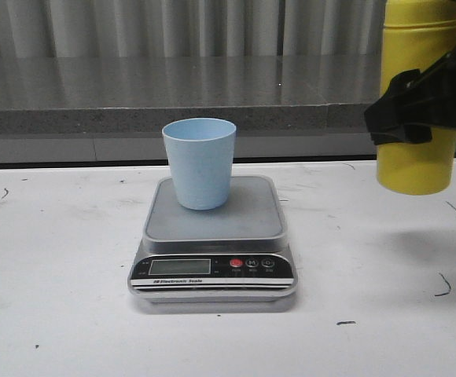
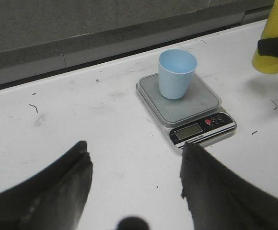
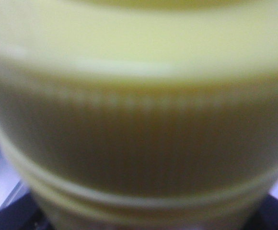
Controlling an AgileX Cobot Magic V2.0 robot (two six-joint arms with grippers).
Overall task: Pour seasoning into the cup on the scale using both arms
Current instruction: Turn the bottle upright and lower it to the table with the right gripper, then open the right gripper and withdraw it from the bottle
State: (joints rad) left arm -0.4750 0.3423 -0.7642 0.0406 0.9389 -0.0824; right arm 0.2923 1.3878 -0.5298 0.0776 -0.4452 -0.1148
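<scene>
Your right gripper is clamped around the yellow seasoning bottle, its black fingers wrapped across the bottle's middle, and the bottle hangs upright above the white table at the right edge of the scene, its base clear of the surface. In the right wrist view the bottle's ribbed yellow wall fills nearly everything and is blurred, so you cannot see the nozzle or cap. Your left gripper holds nothing: its two dark fingers stand wide apart over bare table, nearer than the scale and to its left. The light blue cup stands upright on the far part of the scale platform, mouth open upward, well left of the bottle. The scale sits mid-table, its black panel with LCD and red button facing you.
</scene>
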